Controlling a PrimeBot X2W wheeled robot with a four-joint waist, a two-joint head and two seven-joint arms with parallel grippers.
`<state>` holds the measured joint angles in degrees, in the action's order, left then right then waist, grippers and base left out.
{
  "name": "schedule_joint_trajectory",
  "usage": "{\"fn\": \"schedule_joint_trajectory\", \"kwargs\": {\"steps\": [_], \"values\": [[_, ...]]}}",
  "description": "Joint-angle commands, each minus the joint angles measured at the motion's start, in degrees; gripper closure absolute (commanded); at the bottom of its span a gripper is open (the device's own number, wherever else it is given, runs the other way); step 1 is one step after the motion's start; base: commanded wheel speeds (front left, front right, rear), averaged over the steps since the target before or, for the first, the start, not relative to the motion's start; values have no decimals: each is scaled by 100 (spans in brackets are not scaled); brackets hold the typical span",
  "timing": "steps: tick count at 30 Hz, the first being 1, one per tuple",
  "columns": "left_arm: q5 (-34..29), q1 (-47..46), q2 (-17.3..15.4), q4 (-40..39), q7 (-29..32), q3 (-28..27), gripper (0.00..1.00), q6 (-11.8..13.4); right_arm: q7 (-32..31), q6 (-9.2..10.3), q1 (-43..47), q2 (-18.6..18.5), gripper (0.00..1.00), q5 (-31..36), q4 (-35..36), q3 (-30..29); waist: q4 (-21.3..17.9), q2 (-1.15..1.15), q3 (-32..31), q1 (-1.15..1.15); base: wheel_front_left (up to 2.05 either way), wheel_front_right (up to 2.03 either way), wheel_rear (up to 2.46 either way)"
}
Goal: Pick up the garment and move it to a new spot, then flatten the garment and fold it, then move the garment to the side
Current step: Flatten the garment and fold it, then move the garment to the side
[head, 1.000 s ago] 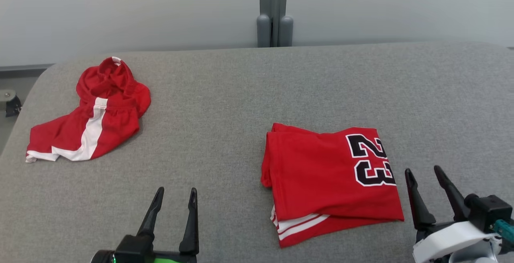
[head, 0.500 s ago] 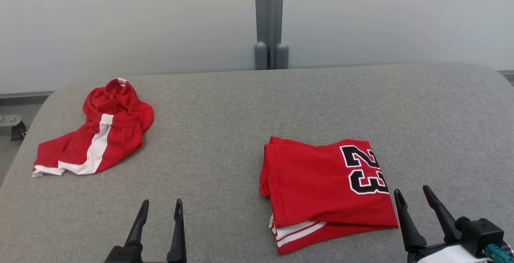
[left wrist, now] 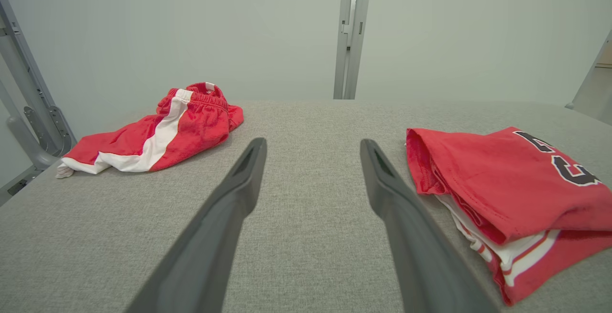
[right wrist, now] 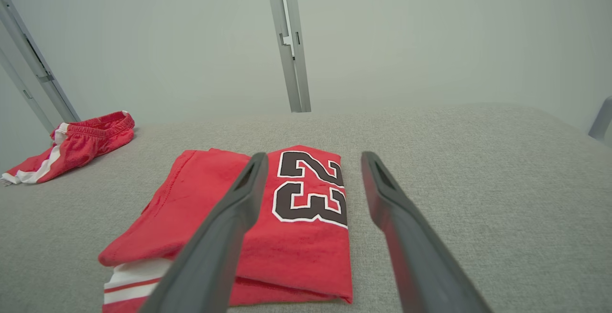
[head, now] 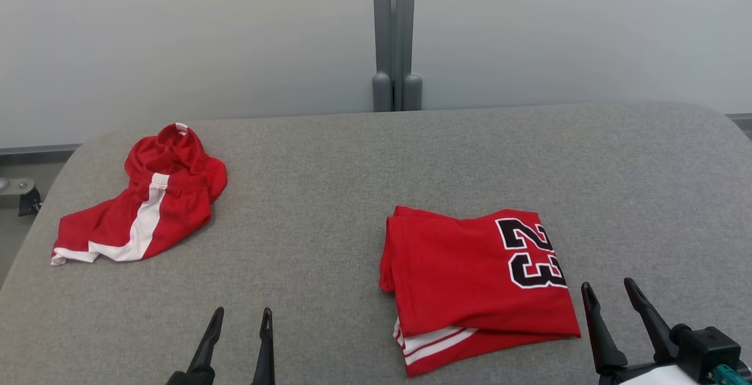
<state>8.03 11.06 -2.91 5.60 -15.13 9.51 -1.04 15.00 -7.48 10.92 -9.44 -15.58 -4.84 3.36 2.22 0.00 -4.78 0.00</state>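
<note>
**A:** Where is the garment?

**B:** The red jersey (head: 479,282) lies folded on the grey surface (head: 329,161), right of centre and toward the near edge. Its black "23" faces up at the right end. White-and-red striped trim peeps out from under its near edge.

**A:** And the end effectors?

**B:** Both stand wide and hold nothing. The right end effector (head: 608,285) sits at the near right, just beside the jersey's right edge. In the right wrist view the number shows between its fingers. The left end effector (head: 242,311) is near too, left of the jersey, over bare surface and apart from any cloth. Neither one touches the surface.

**A:** Anything else there?

**B:** Red shorts (head: 141,208) with a white side stripe lie crumpled at the far left, well apart from the jersey, with the waistband bunched toward the far side. A grey post (head: 396,32) rises behind the far edge against a pale wall (head: 176,38).
</note>
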Motion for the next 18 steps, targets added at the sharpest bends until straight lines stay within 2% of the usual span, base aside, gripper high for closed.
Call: {"fn": "schedule_joint_trajectory", "kwargs": {"steps": [1, 18], "values": [[-16, 59, 0, 8, 0, 5, 0, 13, 23, -2, 52, 11, 0, 27, 11, -17, -1, 0, -8, 0, 0, 0, 0], [61, -10, 0, 78, -1, 87, 0, 160, 23, -2, 71, 76, 0, 15, -59, -14, 83, 0, -42, 0, 0, 0, 0]]}}
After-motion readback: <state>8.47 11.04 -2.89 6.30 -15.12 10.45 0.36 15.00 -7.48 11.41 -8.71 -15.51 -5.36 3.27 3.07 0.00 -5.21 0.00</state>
